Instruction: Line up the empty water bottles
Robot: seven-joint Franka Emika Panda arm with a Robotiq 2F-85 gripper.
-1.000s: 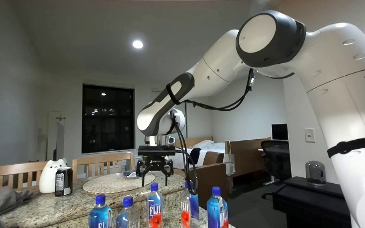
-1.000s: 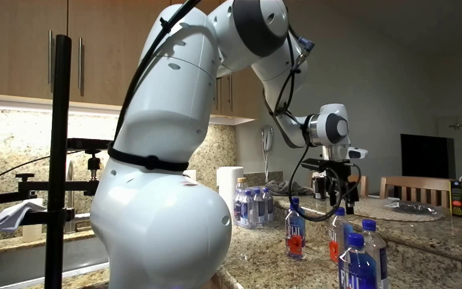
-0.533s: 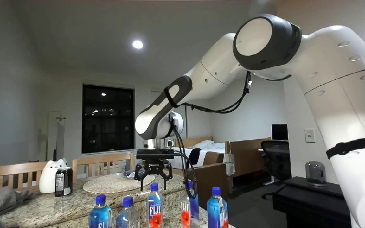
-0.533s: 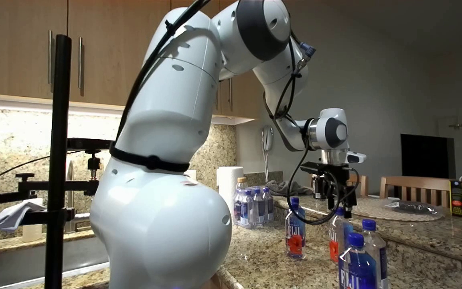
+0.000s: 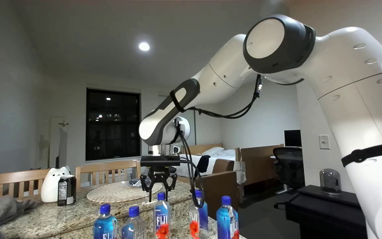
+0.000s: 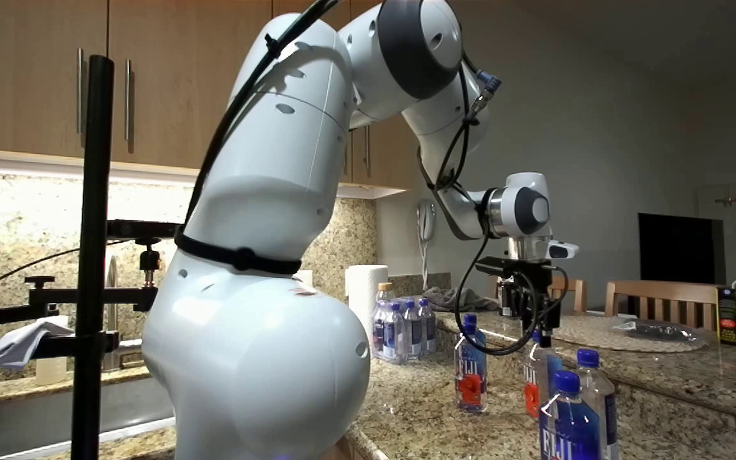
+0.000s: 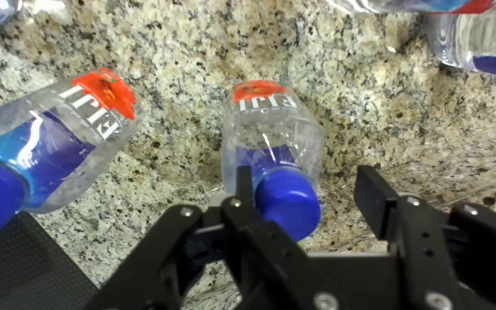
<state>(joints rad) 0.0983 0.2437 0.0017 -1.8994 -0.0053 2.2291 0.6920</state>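
Several clear water bottles with blue caps stand upright on the granite counter. In an exterior view, one bottle is under my gripper, and others, such as a left-hand bottle and a right-hand bottle, stand to either side. Seen from the wrist, a bottle's blue cap lies between the fingers of my gripper, close against the left finger. The right finger is well apart from it. The jaws are partly open and grip nothing. Another bottle leans into view at left.
A raised granite ledge runs behind the bottles, bearing a woven mat, a black can and a carton. Grouped bottles stand by a paper towel roll. My arm's cable hangs low near the bottles.
My gripper has come down towards the bottle and shifted slightly left in an exterior view. Its fingers have drawn closer together. The bottles have not moved.
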